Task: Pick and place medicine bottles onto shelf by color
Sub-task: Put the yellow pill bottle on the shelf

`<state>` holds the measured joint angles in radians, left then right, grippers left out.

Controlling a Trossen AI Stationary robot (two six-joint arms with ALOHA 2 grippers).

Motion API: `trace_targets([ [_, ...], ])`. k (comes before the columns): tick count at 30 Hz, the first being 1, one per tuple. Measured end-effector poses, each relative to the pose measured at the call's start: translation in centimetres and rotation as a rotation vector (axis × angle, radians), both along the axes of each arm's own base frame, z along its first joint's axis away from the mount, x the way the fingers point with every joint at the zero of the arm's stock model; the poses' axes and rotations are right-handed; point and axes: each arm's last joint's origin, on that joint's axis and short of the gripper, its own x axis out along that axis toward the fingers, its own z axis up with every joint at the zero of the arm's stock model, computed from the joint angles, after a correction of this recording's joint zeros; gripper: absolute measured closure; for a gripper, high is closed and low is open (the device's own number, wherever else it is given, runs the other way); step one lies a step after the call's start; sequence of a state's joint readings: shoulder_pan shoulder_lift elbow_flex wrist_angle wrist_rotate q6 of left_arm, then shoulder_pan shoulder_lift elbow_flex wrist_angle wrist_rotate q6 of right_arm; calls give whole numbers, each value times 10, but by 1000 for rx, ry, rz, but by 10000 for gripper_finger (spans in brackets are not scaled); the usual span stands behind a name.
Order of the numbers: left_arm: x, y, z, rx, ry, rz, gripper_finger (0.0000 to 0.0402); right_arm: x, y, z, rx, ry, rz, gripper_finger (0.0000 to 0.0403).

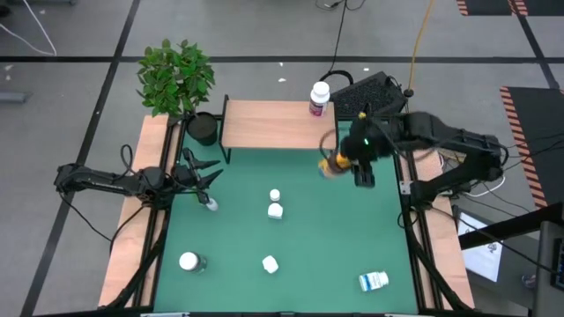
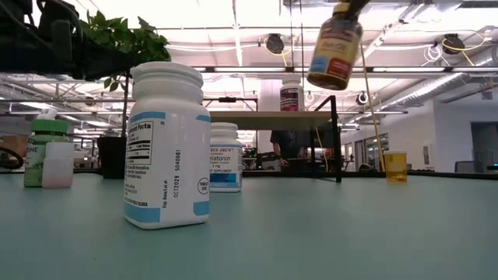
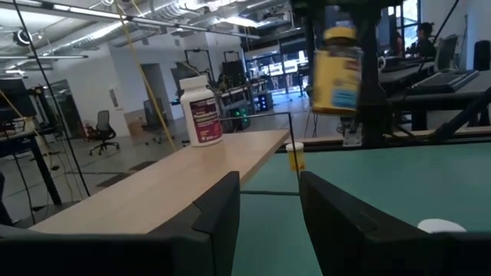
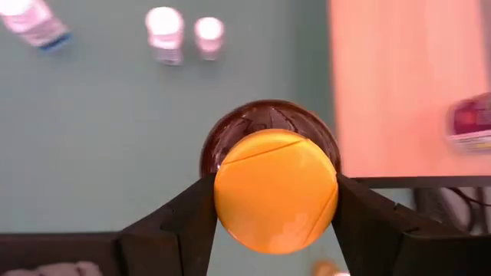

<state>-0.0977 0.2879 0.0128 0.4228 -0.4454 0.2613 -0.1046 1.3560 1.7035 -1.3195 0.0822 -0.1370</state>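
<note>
We find the green desk (image 1: 291, 238) carrying the shelf (image 1: 269, 123) (one maroon-labelled bottle (image 1: 319, 99) on it). The right pincer (image 4: 275, 201) grips the amber bottle (image 4: 270, 165) by its yellow cap, aloft beside the shelf. The left pincer (image 1: 204, 180) waits, slightly parted, holding nothing.

Low view: the amber bottle (image 2: 334, 53) is near the top edge, its cap showing. Right wrist view: the maroon-labelled bottle (image 4: 469, 123) is blurred and clipped by the edge. High view: labels on the white bottles (image 1: 275, 204) are too small to read, possibly identical.
</note>
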Motion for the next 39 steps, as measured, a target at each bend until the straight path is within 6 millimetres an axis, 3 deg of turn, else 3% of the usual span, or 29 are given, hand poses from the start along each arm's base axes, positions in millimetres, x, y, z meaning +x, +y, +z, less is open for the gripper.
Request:
trace_targets([
  [8,0,0,0,6,4,1,261,34,-34,12,-78,58,51,196],
  [15,0,0,-1,6,10,2,261,56,-59,11,-166,41,108,195],
  [27,0,0,-2,5,25,6,261,49,-108,4,-226,102,1,195],
  [39,0,0,-2,4,27,11,261,45,-112,3,-176,97,9,194],
])
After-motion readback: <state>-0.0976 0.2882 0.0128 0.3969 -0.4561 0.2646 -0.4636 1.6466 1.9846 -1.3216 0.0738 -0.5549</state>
